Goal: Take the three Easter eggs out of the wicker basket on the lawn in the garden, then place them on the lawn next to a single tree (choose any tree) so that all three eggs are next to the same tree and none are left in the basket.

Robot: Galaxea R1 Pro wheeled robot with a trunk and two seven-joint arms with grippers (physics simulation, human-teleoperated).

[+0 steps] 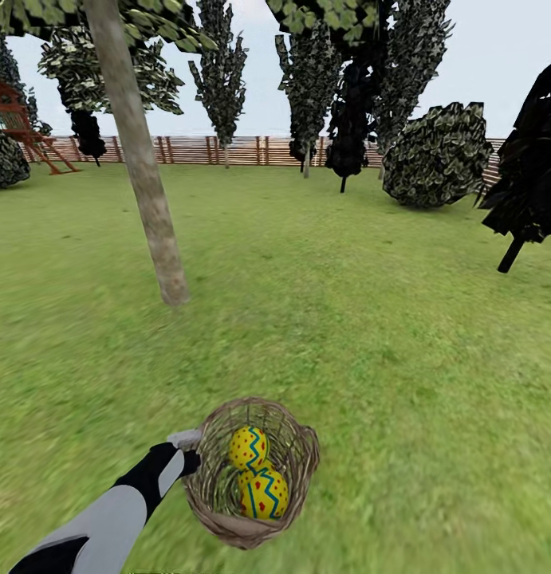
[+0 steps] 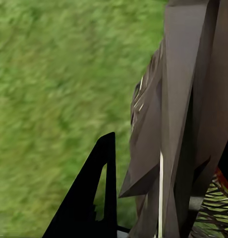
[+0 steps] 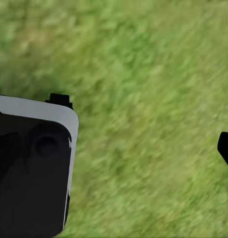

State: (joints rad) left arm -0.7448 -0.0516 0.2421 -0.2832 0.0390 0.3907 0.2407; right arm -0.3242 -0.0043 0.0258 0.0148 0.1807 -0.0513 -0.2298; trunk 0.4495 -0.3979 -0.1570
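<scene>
Left end effector [image 1: 187, 452] sits at the rim of the wicker basket [image 1: 295, 470], at about nine o'clock on it, and seems pinched on the rim. In the left wrist view a dark finger [image 2: 94, 198] lies outside the woven wall [image 2: 178, 124] while the other side is hidden behind it, so the grip is likely but not certain. Right end effector [image 3: 143, 148] looks down on bare lawn [image 3: 143, 74] with its fingers spread apart and nothing between them.

From the head view the basket appears tilted toward the camera, low at six o'clock, possibly lifted off the grass. Three Easter eggs [image 1: 249, 447] lie inside, two in plain view, one above the other; the third shows only partly, beneath and between them. The tree [image 1: 151, 207] with the pale trunk stands at about eleven o'clock from the basket, some way off across the grass.

By my reading, the basket is being carried toward that trunk, eggs aboard. Next comes closing the gap, setting the basket down by the trunk's base, then lifting the eggs out one by one.
</scene>
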